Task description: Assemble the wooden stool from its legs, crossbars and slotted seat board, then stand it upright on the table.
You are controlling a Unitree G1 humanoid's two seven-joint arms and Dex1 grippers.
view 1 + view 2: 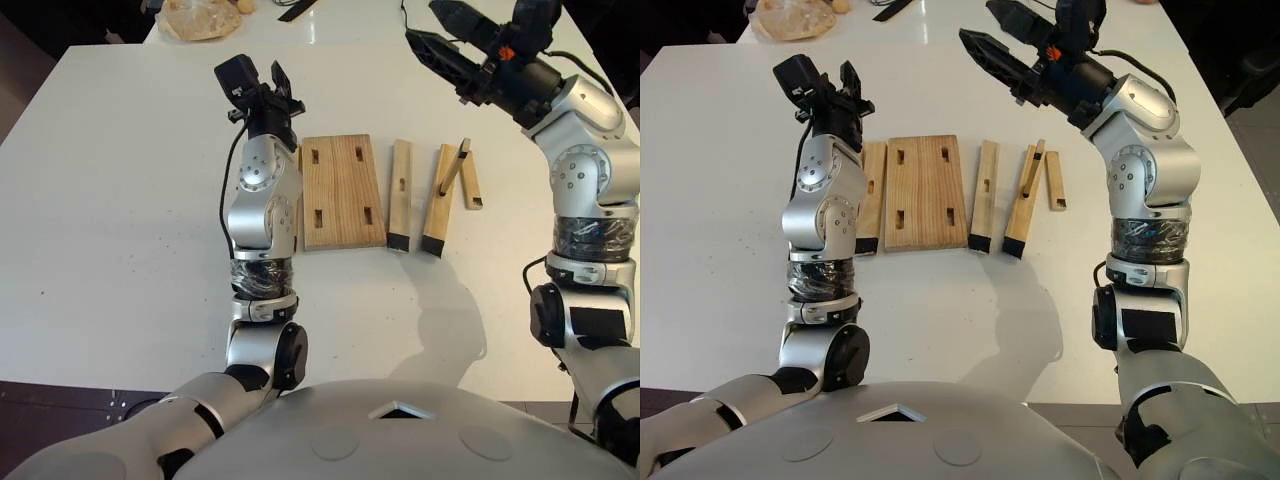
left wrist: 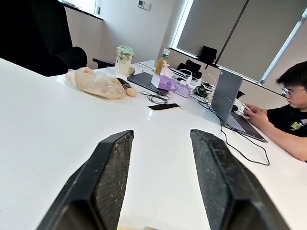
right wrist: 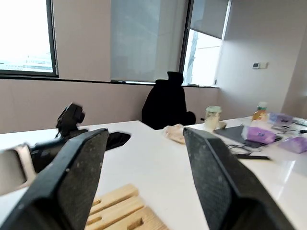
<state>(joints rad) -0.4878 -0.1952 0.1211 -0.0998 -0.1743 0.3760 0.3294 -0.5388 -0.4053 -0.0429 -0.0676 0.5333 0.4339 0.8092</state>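
The slotted seat board [image 1: 342, 190] lies flat in the middle of the white table [image 1: 120, 200]. To its right lie a leg [image 1: 400, 195] and a second leg [image 1: 437, 205], with a thin crossbar [image 1: 455, 167] propped at a slant on the second. A short piece [image 1: 471, 186] lies beside them. Another leg [image 1: 872, 195] lies along the board's left edge, partly under my left arm. My left gripper [image 1: 268, 85] hovers open just beyond the board's far left corner, holding nothing. My right gripper [image 1: 435, 32] is raised above the table's far side, open and empty [image 3: 144, 167].
A clear bag of food [image 1: 200, 18] and a black flat object [image 1: 297, 8] sit at the table's far edge. A laptop [image 2: 225, 98], a cup [image 2: 123, 58] and bottles stand on the table beyond. Bare tabletop spreads left of the parts and in front of them.
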